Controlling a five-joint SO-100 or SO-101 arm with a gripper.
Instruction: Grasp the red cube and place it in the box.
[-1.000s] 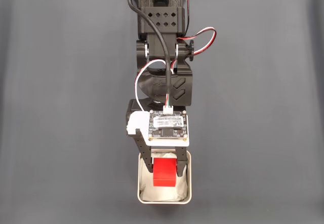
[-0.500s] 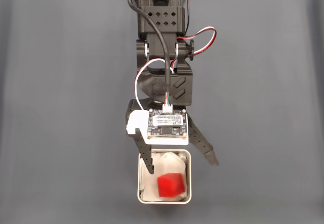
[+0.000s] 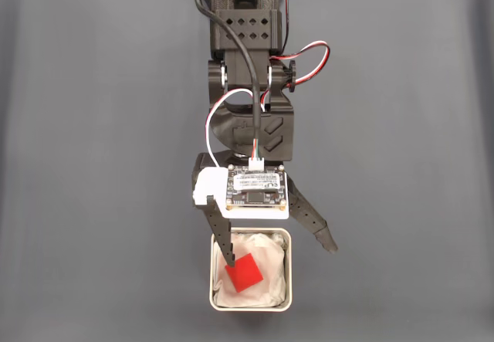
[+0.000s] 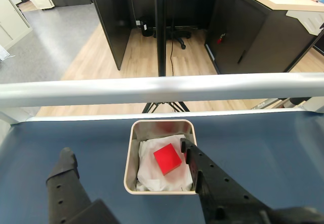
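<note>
A: We note the gripper (image 3: 279,255) spread wide, holding nothing; the red cube (image 3: 244,272) lies on the lining inside the box (image 3: 251,307).

B: We lift straight up, so neither finger snags the rim.

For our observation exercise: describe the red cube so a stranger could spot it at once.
On the dark grey table, below the black arm's open gripper, sits a small square metal tin. Inside it, on the tin's wrinkly white lining, lies the small matte red cube, the only bright colour there.
</note>
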